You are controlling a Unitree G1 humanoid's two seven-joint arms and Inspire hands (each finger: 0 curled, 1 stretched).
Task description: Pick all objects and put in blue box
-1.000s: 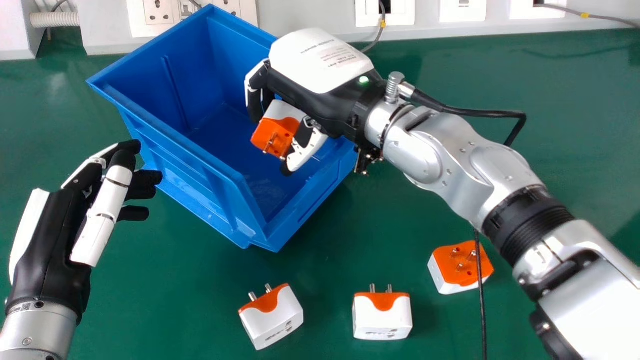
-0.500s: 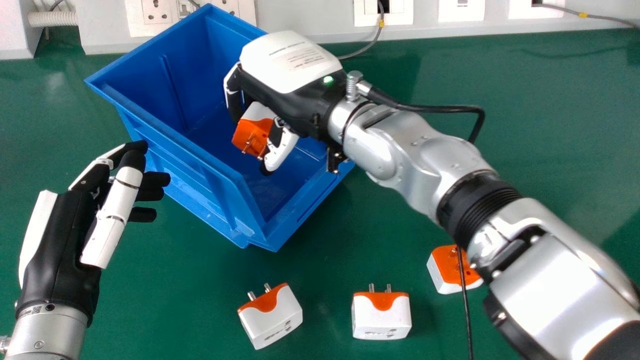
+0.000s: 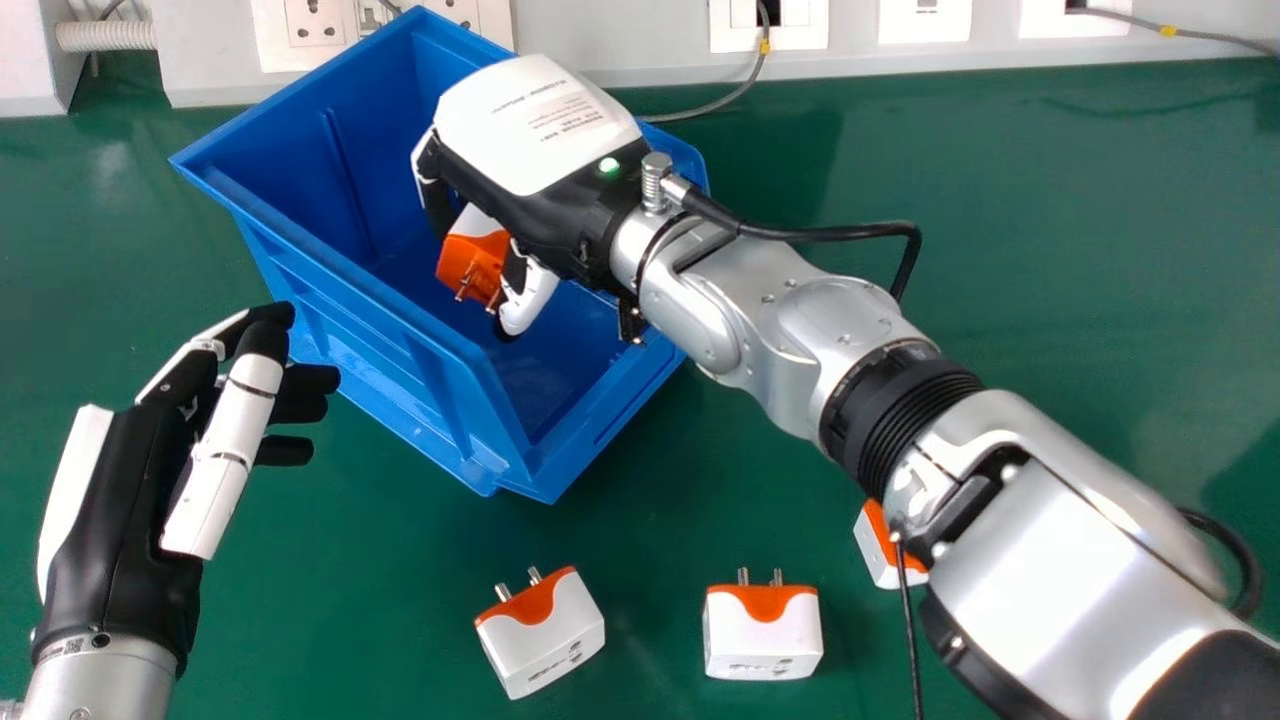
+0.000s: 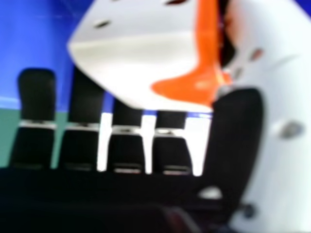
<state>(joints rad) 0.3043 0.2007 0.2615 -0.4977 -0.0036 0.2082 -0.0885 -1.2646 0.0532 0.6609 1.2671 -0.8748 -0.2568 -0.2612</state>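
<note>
Moved farther over the blue box, pinching 1 plug adapter with the right hand, probably for release inside; alongside, no load for the relaxed left hand.

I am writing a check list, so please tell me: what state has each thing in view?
Box: upright, open-topped
Right hand: shut round a plug
That plug: held over the box's inside
Left hand: nearly shut and unloaded
Left loose plug: lying on the table
Middle loose plug: lying likewise
Right loose plug: on the table, partly behind the right arm
Right hand's light: lit green
</note>
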